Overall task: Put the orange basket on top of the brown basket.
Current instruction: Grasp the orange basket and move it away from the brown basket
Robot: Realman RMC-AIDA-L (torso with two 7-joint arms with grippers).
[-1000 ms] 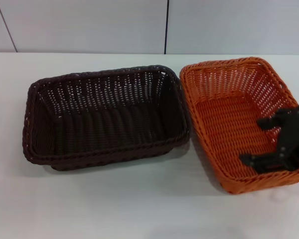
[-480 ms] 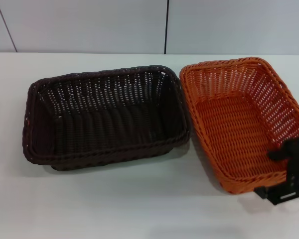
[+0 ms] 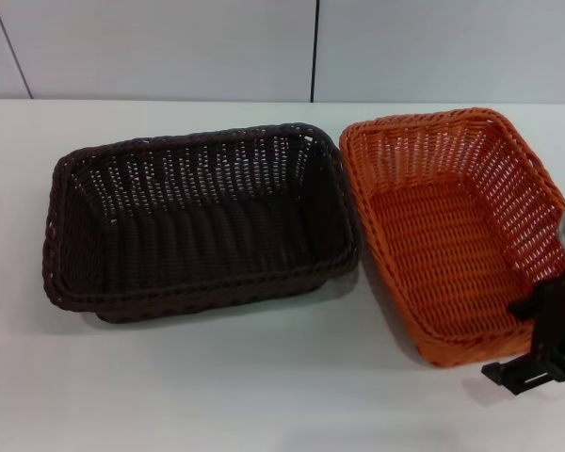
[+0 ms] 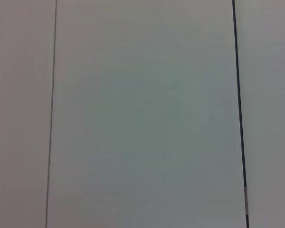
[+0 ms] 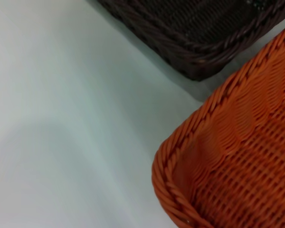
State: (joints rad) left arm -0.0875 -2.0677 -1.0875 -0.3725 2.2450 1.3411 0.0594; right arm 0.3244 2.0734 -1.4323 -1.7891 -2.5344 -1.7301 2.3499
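The orange basket (image 3: pixel 443 226) sits on the right of the white table, right side up and empty. The brown basket (image 3: pixel 198 221) sits right beside it on the left, also empty, and their rims almost touch. My right gripper (image 3: pixel 522 339) is at the orange basket's near right corner. It is open, with one finger inside the rim and the other outside near the table. The right wrist view shows the orange basket's near corner (image 5: pixel 237 156) and the brown basket's corner (image 5: pixel 194 28). My left gripper is out of view.
The white table (image 3: pixel 264 395) has bare surface in front of both baskets. A white panelled wall (image 3: pixel 169 47) runs along the far edge. The left wrist view shows only a pale panel (image 4: pixel 142 114) with dark seams.
My right gripper has moved from inside the orange basket toward me and to the right. It now straddles the near right rim. The baskets have not moved.
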